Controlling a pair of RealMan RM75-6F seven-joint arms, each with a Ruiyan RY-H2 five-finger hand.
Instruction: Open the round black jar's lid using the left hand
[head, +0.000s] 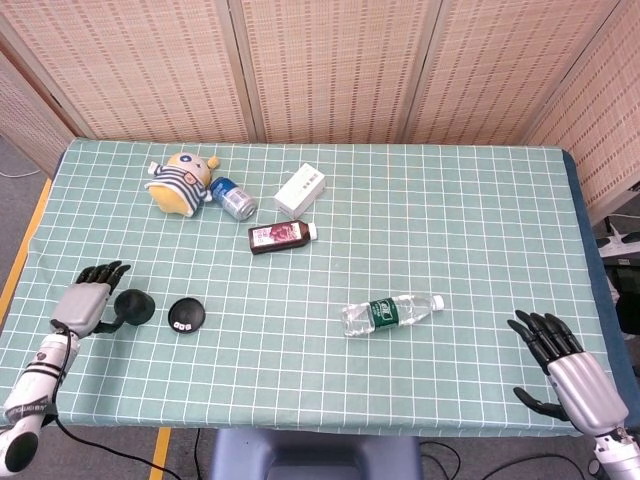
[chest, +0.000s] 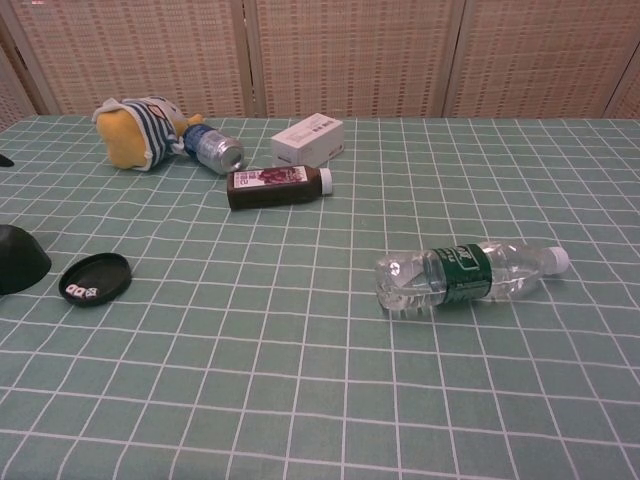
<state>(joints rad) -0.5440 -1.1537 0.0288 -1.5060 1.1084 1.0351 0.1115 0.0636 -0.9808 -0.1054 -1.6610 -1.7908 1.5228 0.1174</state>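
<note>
Round black jar (head: 134, 308) standing at the near left of the surface (head: 450, 200), mouth down. Black lid (head: 186, 315) lying flat just to its right, apart from it, three white dice lying in it; set down close by, likely so that it stays within reach. Seen also in the chest view, jar cut off by the left edge of that frame. Left hand (head: 88, 301) just left of the jar, fingers (head: 103, 271) spread and pointing away to the far side, holding nothing; whether the thumb touches the jar's side, impossible to tell. Opening judged complete, with lid off and hand released. Right hand (head: 566, 365) far off at the near right corner, fingers open and empty, kept clear because unneeded here. Elsewhere: clear water bottle (head: 391, 312) lying on its side mid-surface, dark juice bottle (head: 281, 236), white box (head: 300, 190), blue can (head: 233, 198) and striped plush toy (head: 181, 182) grouped toward the far left.
</note>
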